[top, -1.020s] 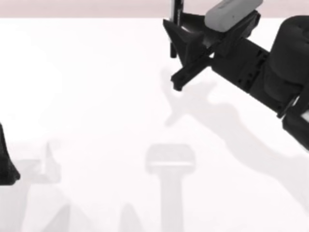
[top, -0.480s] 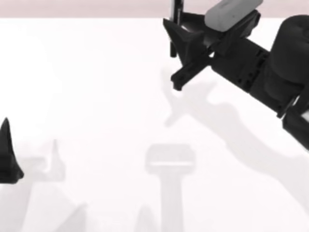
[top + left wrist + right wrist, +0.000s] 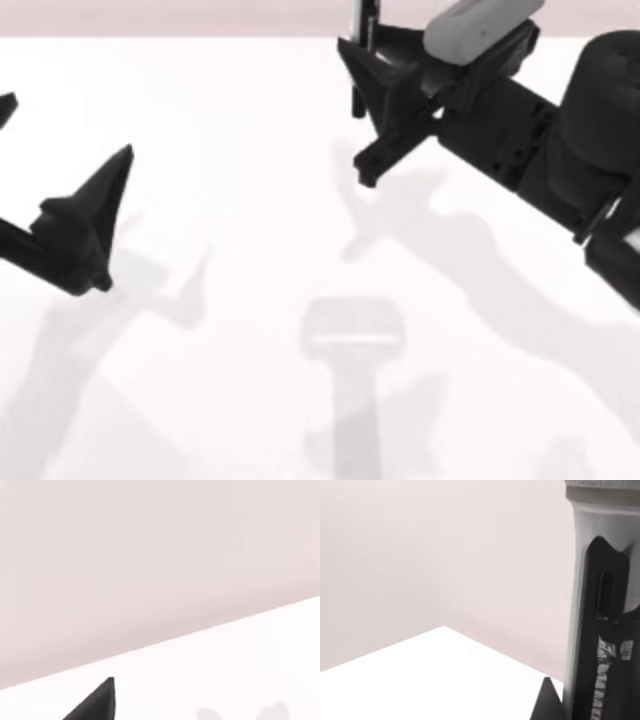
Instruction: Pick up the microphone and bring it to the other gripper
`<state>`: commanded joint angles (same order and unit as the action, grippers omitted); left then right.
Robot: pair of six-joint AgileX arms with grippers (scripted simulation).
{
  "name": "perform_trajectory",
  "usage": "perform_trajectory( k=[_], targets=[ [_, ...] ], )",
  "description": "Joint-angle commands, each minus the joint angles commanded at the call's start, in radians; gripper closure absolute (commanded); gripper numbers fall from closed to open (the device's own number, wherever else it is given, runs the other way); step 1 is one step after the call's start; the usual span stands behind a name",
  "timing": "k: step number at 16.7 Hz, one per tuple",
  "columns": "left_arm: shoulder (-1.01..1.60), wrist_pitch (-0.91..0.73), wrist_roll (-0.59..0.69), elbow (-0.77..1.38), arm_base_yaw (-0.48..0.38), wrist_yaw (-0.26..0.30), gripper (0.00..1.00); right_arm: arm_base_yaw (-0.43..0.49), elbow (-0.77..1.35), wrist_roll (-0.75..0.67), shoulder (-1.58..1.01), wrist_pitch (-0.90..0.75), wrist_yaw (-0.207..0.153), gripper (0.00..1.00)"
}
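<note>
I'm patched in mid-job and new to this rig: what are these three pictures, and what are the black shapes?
Two robot arms work at a white table. One picture looks down from above; the other two come from cameras on each arm's wrist. At the top right, the right gripper is lifted and shut on the microphone; the right wrist view shows its black handle and grey head close up. At the left, the left gripper has its pointed fingers spread open and holds nothing. Its wrist view shows one fingertip, the table and the wall. Only shadows lie on the table.
</note>
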<state>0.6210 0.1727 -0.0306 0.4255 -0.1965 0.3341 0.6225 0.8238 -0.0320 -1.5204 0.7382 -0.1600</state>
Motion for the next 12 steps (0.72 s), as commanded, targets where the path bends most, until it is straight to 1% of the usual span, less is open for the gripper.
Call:
perform_trajectory(
  k=[4,7,9,12],
  targets=[
    [0.304,0.091,-0.012,0.204,-0.088,0.150,0.00,0.000,0.000,0.000,0.000,0.000,0.000,1.00],
    [0.466,0.134,-0.020,0.311,-0.139,0.236,0.00,0.000,0.000,0.000,0.000,0.000,0.000,1.00],
    [0.530,0.147,-0.022,0.352,-0.160,0.271,0.00,0.000,0.000,0.000,0.000,0.000,0.000,1.00],
    [0.557,0.152,-0.023,0.368,-0.168,0.286,0.00,0.000,0.000,0.000,0.000,0.000,0.000,1.00]
  ],
)
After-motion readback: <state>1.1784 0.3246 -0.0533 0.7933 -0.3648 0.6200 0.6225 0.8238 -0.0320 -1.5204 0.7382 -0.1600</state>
